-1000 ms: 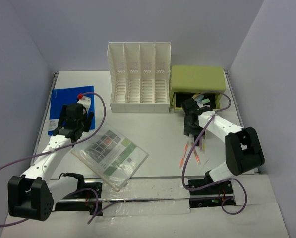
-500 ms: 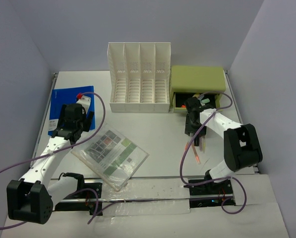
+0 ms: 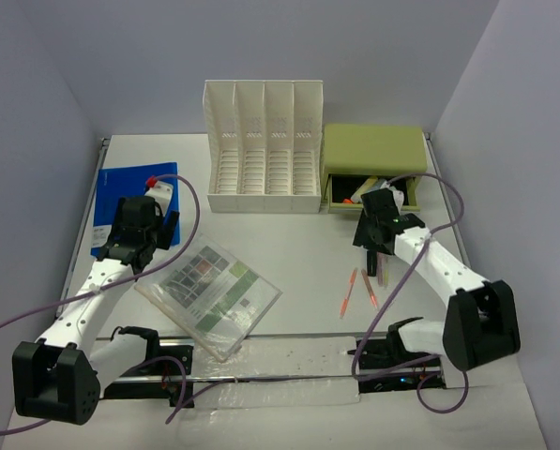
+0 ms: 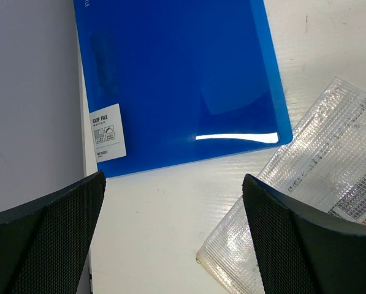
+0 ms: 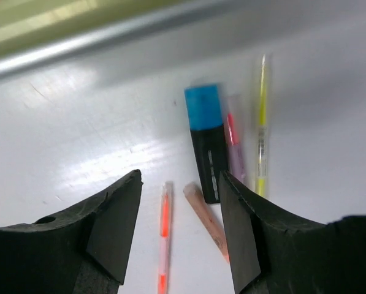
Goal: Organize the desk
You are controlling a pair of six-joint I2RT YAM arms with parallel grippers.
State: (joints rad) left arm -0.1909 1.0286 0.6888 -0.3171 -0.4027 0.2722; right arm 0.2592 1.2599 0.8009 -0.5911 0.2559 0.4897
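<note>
The desk [image 3: 298,244] is a white tabletop. My left gripper [image 3: 137,246] hangs open and empty over the near edge of a blue clip file [image 3: 115,192]. In the left wrist view the gripper [image 4: 173,184] is over bare desk, between the file [image 4: 176,79] and a clear mesh pouch [image 4: 293,226]. My right gripper [image 3: 371,239] is open and empty above loose pens. In the right wrist view the gripper [image 5: 179,184] is over a blue-capped black marker [image 5: 207,147], an orange pen [image 5: 165,233], a peach pen [image 5: 207,223], a pink pen [image 5: 235,147] and a yellow pen [image 5: 262,122].
A white slotted file rack [image 3: 263,150] stands at the back centre. A green drawer box [image 3: 373,148] is to its right, its drawer [image 3: 340,197] open with small items inside. The mesh pouch of papers [image 3: 209,295] lies front left. The orange pen [image 3: 349,292] lies front right.
My right gripper has shifted a little right, in front of the drawer, and its elbow has swung out right and nearer. The left arm and the pens have not moved.
</note>
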